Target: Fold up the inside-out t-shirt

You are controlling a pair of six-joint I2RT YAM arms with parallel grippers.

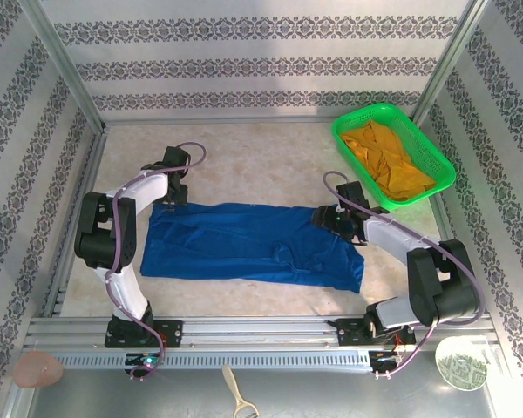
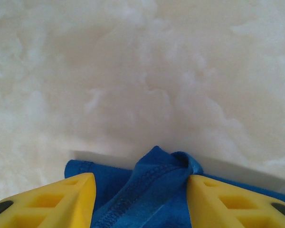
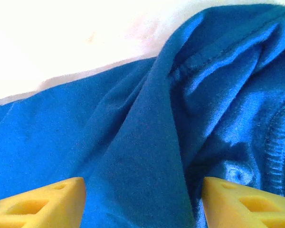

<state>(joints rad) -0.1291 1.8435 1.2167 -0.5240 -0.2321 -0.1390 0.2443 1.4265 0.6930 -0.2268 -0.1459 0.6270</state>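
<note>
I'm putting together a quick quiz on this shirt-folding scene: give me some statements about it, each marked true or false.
1. The blue t-shirt lies spread out on the table. True.
2. The orange garment lies on the table beside the t-shirt. False: it sits in the green basket.
3. The left gripper has its fingers either side of a bunched ridge of the t-shirt. True.
4. The right gripper is open over bare table. False: it is open over blue t-shirt fabric.
5. The basket stands at the table's far left. False: it stands at the far right.
</note>
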